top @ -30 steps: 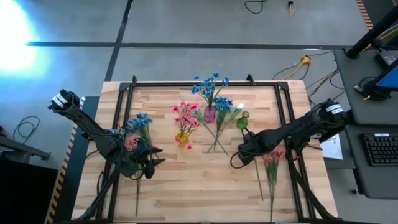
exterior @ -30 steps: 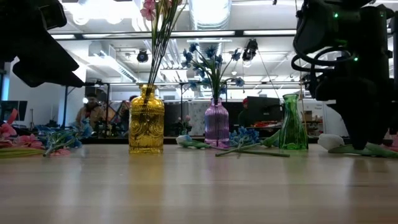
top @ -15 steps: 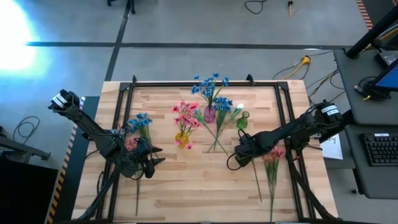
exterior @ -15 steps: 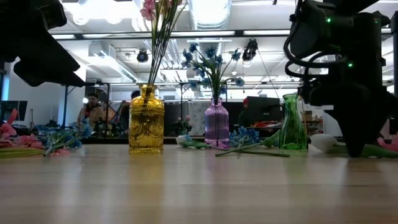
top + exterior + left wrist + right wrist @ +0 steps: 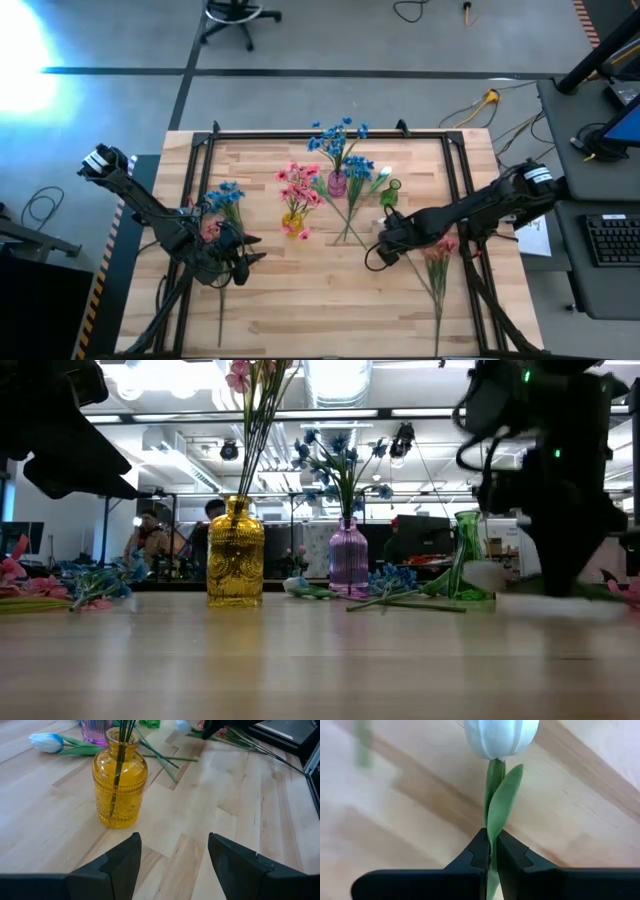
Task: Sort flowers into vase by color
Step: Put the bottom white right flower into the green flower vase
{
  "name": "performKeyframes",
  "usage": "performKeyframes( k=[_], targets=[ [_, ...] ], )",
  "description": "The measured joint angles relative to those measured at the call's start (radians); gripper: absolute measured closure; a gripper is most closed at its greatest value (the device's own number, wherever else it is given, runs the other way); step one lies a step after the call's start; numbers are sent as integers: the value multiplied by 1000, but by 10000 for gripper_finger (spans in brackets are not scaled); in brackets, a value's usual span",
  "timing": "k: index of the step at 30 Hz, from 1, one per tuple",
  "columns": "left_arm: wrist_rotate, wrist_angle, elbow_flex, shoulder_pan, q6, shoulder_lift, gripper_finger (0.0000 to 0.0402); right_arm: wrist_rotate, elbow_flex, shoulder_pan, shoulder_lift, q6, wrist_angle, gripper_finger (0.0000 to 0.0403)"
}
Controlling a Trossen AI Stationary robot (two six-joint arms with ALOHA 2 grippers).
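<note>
My right gripper (image 5: 492, 837) is shut on a white tulip with a green stem, at the table's middle right (image 5: 384, 248). Its bud (image 5: 500, 737) shows blurred beside the green vase (image 5: 470, 560) in the low view. Pink flowers (image 5: 297, 188) stand in the yellow vase (image 5: 120, 785), blue ones (image 5: 338, 135) in the purple vase (image 5: 338, 184). Loose blue and pink sprays (image 5: 222, 200) lie at the left, pink sprays (image 5: 437, 262) at the right. My left gripper (image 5: 172, 865) hovers open at the near left, facing the yellow vase. My right gripper pinches the tulip's stem and a leaf (image 5: 493, 827) between its two fingers, some way below the bud. The stem runs through the gap, and the bud sticks out beyond the fingertips. In the low view the bud (image 5: 486, 575) hangs just above the table.
A blue spray and loose stems (image 5: 352, 205) lie on the table between the purple and green vases, with another white bud (image 5: 385, 172) behind them. A black frame (image 5: 455, 180) borders the table. A wheeled chair (image 5: 238, 14) stands beyond the far edge.
My right gripper has shut on the tulip's stem. The bud, which lay on the table, has come up off it and moved toward the green vase. My left gripper has kept still.
</note>
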Motion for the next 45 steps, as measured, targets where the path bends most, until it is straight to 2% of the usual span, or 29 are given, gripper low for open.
performKeyframes(
  k=[6, 9, 12, 15, 27, 32, 39, 45],
  targets=[
    [0, 0, 0, 0, 0, 0, 184, 46, 0, 48, -174, -11, 42, 389],
    [-1, 1, 0, 1, 0, 0, 184, 152, 1, 93, -275, -39, 98, 389],
    [-13, 4, 0, 1, 0, 0, 184, 322, 1, 135, -360, -108, 176, 389],
    [-41, 7, 0, 2, 0, 0, 184, 497, 1, 157, -414, -232, 279, 390],
    [-51, 19, 0, 2, -1, 0, 184, 945, -6, 156, -536, -839, 629, 390],
    [-53, 19, 0, 3, -1, 0, 184, 964, -44, 115, -629, -1036, 802, 390],
    [-53, 19, 0, 3, -1, 0, 184, 954, -195, 13, -762, -1299, 1146, 390],
    [-53, 23, 0, 3, -1, 0, 184, 955, -235, -21, -839, -1366, 1205, 390]
  ],
)
